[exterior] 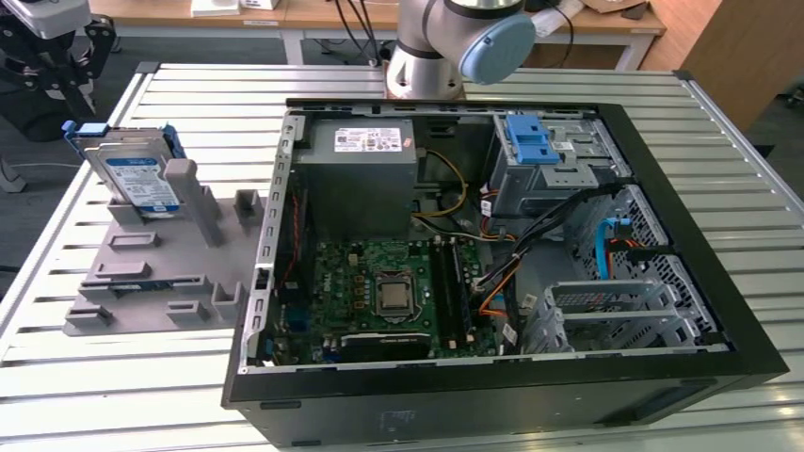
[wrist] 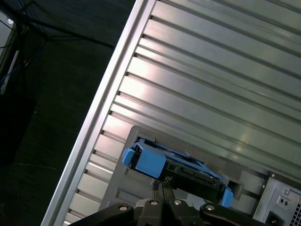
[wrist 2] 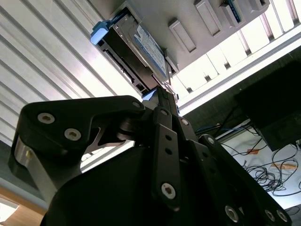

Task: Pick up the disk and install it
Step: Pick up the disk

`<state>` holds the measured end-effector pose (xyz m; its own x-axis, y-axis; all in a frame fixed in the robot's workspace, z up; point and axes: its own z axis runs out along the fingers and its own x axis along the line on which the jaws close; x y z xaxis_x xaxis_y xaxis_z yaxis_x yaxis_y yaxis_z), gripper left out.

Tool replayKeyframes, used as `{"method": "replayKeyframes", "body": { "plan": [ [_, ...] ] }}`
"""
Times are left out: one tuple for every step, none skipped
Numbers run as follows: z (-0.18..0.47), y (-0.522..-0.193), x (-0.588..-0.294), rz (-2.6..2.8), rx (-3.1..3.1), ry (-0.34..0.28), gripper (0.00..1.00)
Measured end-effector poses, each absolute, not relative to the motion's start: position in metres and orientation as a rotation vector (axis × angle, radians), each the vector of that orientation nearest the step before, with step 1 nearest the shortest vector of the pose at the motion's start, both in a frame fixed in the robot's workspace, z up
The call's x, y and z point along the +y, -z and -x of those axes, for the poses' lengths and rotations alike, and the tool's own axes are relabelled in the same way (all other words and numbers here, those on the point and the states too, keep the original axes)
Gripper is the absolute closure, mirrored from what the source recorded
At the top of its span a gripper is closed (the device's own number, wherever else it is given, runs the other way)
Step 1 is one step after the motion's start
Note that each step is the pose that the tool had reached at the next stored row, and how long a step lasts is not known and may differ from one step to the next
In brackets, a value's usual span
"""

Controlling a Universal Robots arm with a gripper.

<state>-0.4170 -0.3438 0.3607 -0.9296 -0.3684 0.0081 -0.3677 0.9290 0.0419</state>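
Observation:
The disk [exterior: 136,169] stands on edge in a slot of a grey holder [exterior: 164,273] on the exterior view's left; it is silver-grey with a white-and-blue label and a blue frame. My gripper [exterior: 56,66] hangs above and behind it, apart from it. In both wrist views the fingertips lie pressed together with nothing between them: the gripper [wrist: 160,188] points at the disk [wrist: 178,172], and in the second wrist view the gripper [wrist 2: 162,92] sits just short of the disk [wrist 2: 141,47].
An open computer case [exterior: 503,386] lies on the slatted metal table [exterior: 754,188], with a grey power supply box [exterior: 364,179], a motherboard [exterior: 390,282], cables and a drive bay with a blue latch [exterior: 534,141]. The arm's base [exterior: 427,56] stands behind the case.

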Motion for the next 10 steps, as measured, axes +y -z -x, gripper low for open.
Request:
{"method": "replayKeyframes", "body": {
  "plan": [
    [0.417, -0.3607, -0.3439, -0.59, -3.069, 0.062, 0.89],
    [0.417, -0.3606, -0.3439, -0.596, -3.068, 0.062, 0.89],
    [0.417, -0.3606, -0.3439, -0.603, -3.066, 0.062, 0.89],
    [0.417, -0.3607, -0.3439, -0.611, -3.065, 0.062, 0.89],
    [0.4169, -0.3607, -0.3439, -0.62, -3.063, 0.062, 0.89],
    [0.417, -0.3607, -0.3439, -0.629, -3.061, 0.062, 0.89],
    [0.417, -0.3607, -0.3439, -0.64, -3.058, 0.062, 0.89],
    [0.417, -0.3607, -0.3439, -0.655, -3.055, 0.061, 0.89],
    [0.417, -0.3607, -0.3438, -0.671, -3.051, 0.061, 0.89],
    [0.417, -0.3607, -0.3438, -0.687, -3.047, 0.061, 0.89]
  ]
}}
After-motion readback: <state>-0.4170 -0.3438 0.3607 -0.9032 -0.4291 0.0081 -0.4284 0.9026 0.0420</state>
